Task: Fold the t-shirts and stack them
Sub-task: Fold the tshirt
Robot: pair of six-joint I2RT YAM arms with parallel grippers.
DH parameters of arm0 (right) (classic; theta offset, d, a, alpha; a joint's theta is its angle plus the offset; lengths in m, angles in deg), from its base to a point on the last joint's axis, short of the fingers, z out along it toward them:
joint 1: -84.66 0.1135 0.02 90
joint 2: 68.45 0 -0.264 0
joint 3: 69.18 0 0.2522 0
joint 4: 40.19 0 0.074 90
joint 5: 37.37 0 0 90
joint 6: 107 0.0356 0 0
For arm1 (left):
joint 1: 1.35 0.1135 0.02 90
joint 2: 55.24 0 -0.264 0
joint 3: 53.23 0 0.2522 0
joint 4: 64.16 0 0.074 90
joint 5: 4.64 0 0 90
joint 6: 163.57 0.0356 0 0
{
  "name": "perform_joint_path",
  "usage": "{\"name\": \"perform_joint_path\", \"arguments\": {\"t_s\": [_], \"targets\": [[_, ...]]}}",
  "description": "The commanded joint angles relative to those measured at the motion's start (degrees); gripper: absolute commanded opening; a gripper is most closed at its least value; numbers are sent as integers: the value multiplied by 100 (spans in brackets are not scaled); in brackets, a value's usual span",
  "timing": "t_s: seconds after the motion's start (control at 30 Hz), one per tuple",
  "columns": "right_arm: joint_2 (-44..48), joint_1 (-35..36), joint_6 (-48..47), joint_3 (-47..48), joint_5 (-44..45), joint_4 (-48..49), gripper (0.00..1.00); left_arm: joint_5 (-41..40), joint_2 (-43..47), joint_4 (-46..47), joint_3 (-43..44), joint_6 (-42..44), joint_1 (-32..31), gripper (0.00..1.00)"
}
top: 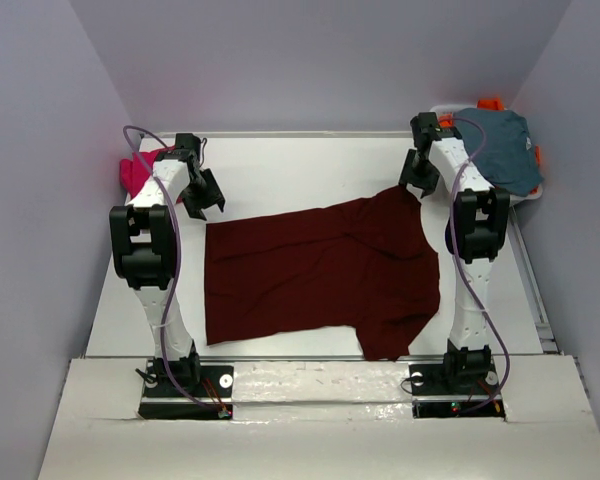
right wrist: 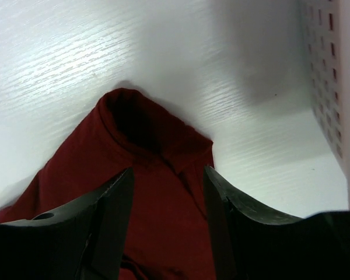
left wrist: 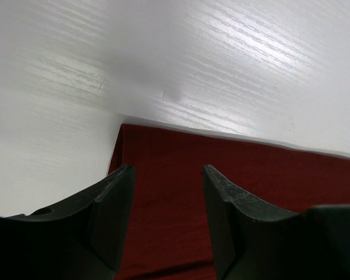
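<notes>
Presently the maroon shirt (top: 320, 270) lies spread flat at the centre of the table (top: 280, 165), hem edge toward 9 o'clock and one sleeve hanging toward 6 o'clock near the front edge. The left gripper (left wrist: 168, 174) hangs over the shirt's corner at 10 o'clock; its jaws stand moderately apart with cloth showing below the gap and nothing held. The right gripper (right wrist: 168, 175) hangs over the shirt's raised point at 1 o'clock, where the cloth bunches into a small dark fold; its jaws likewise stand apart and hold nothing. Neither gripper touches the cloth. The pink shirt (top: 135, 172) sits bunched at the table's 10 o'clock edge, behind the left arm. At 2 o'clock a white perforated basket (right wrist: 326, 76) holds a grey-blue garment (top: 500, 150), with orange cloth (top: 490, 103) showing behind it.
</notes>
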Motion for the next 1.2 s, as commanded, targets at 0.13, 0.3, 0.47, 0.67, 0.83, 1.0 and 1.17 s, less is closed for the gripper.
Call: {"name": "perform_joint_path", "arguments": {"t_s": [0.13, 0.3, 0.47, 0.67, 0.83, 1.0, 1.17], "targets": [[-81, -40, -94, 42, -419, 178, 56, -14, 121, -67, 35, 55, 12, 60], [-116, -40, -103, -72, -682, 293, 55, -32, 94, -76, 44, 63, 12, 60], [-160, -40, -121, -133, -727, 363, 52, -49, 103, -76, 44, 63, 12, 60], [-239, -40, -129, -186, -718, 380, 50, -58, 103, -93, 44, 63, 12, 60], [-222, -40, -130, -292, -674, 416, 42, -76, 94, -102, 70, 63, 12, 60], [-178, -40, -138, -292, -604, 416, 20, -76, 77, -102, 70, 63, 12, 60], [-151, -40, -129, -248, -481, 345, 10, -84, 68, -84, 52, 63, 12, 60]]}}
